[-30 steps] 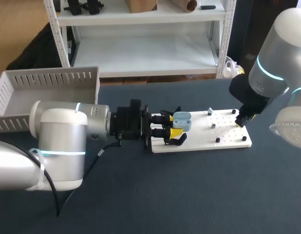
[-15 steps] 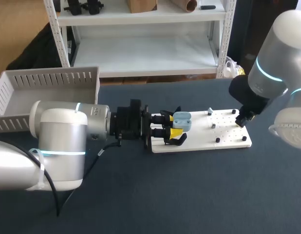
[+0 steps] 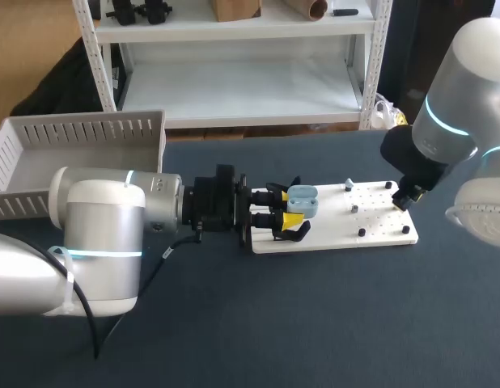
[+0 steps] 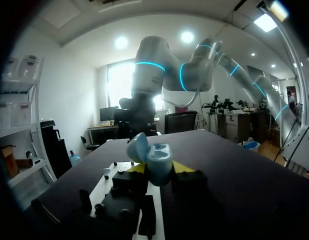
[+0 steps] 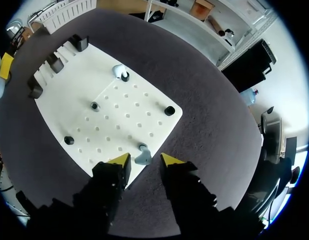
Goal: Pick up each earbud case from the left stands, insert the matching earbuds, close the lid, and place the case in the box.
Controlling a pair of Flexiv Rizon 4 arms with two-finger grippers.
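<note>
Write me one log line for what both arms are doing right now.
left gripper: shut on earbud case, lid open | right gripper: open, above earbud on white board

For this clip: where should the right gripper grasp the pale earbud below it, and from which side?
Probably its rounded body, from straight above: the earbud sits at the white board's edge, lined up between the right gripper's open fingers.

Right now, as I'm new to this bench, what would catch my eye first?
The left hand grips an open blue case over the left end of the white board. At the board's right end, the open right hand hangs over a pale earbud.
</note>
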